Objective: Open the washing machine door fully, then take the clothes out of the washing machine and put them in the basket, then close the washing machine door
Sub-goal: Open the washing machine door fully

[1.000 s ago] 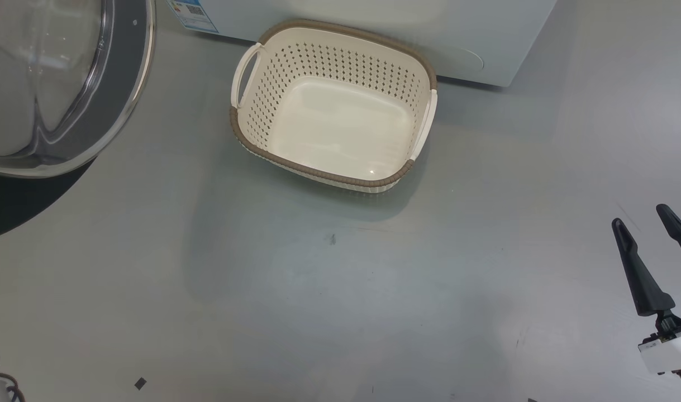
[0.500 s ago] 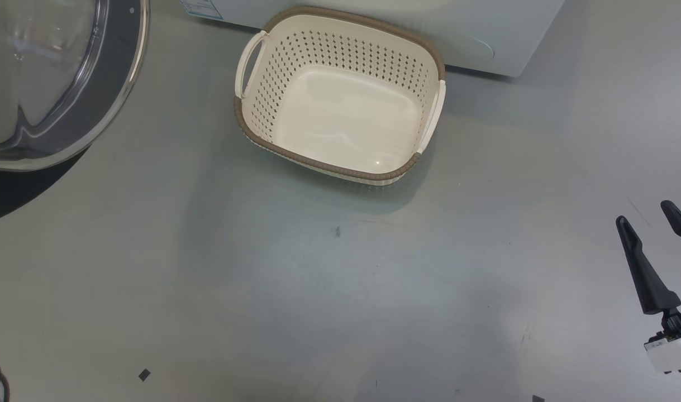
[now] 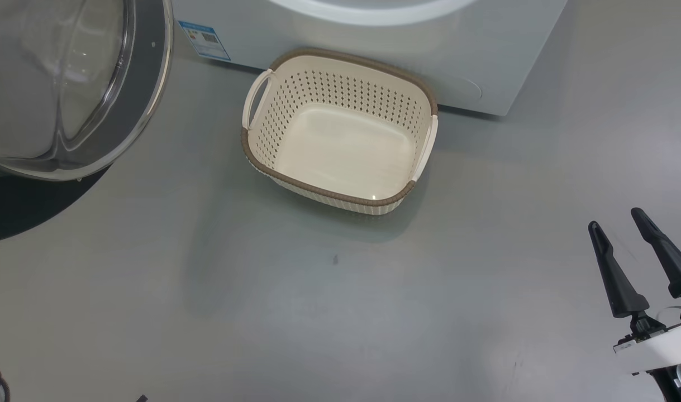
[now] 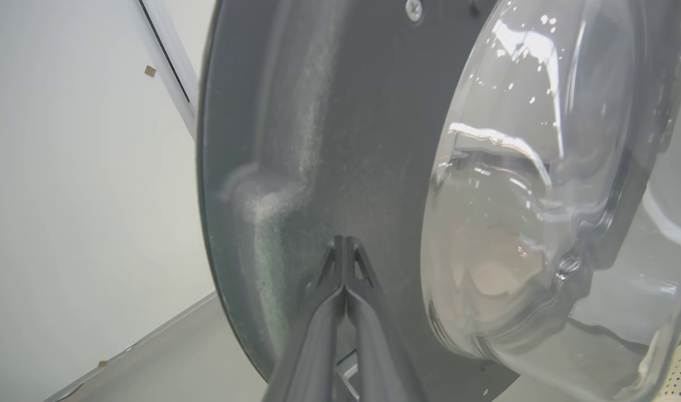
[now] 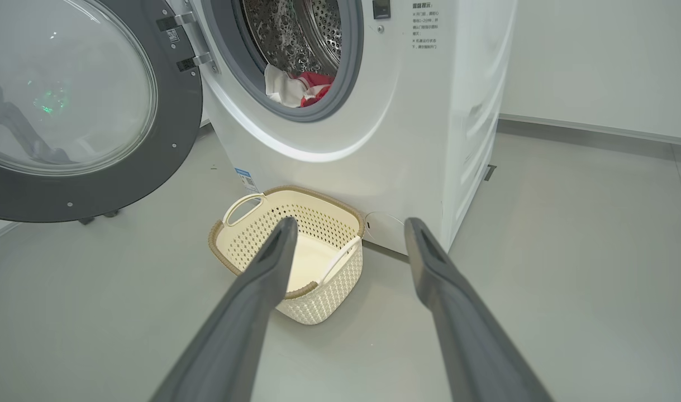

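Some red and white clothes lie at the mouth of the washing machine, whose door stands swung open to one side. Its basket sits on the floor just before the machine's front. Up by the door's dark ring, the left gripper is pinched tight together. The right gripper hangs spread wide, holding nothing, well apart from the basket.
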{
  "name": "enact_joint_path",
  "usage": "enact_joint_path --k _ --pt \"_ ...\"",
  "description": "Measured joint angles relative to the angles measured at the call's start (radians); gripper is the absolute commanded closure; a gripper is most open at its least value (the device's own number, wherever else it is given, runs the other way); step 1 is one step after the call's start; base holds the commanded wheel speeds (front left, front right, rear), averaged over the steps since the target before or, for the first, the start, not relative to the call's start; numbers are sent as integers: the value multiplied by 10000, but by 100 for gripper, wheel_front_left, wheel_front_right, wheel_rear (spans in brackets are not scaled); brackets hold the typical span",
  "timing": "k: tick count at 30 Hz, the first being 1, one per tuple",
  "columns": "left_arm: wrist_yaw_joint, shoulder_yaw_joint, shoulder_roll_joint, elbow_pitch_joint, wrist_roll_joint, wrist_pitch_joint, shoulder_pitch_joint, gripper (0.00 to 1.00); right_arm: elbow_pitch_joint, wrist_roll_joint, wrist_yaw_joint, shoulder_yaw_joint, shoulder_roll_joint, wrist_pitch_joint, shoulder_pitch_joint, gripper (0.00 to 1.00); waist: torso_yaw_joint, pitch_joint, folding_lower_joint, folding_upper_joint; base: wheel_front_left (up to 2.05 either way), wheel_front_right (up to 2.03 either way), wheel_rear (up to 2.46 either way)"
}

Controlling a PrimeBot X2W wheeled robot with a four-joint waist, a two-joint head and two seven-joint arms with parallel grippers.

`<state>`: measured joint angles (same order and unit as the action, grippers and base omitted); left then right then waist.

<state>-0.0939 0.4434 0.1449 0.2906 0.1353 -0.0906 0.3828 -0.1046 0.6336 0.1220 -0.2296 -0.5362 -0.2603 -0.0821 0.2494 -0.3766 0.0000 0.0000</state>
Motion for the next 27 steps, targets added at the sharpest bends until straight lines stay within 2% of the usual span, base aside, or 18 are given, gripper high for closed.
enact_joint_path --k 14,20,27 --pt "788 -1411 -157 360 -673 -174 -605 100 713 -6 0 -267 1064 0 253 0 -175 1589 0 0 0 0 0" --pt "917 -2082 -585 276 -1009 -163 -1034 100 1135 -38 0 -146 1465 0 300 0 -365 2300 0 0 0 0 0" --pt "1172 -2477 -736 54 -1043 -161 -1763 100 1440 -142 0 -17 1845 0 289 0 -712 3030 0 0 0 0 0"
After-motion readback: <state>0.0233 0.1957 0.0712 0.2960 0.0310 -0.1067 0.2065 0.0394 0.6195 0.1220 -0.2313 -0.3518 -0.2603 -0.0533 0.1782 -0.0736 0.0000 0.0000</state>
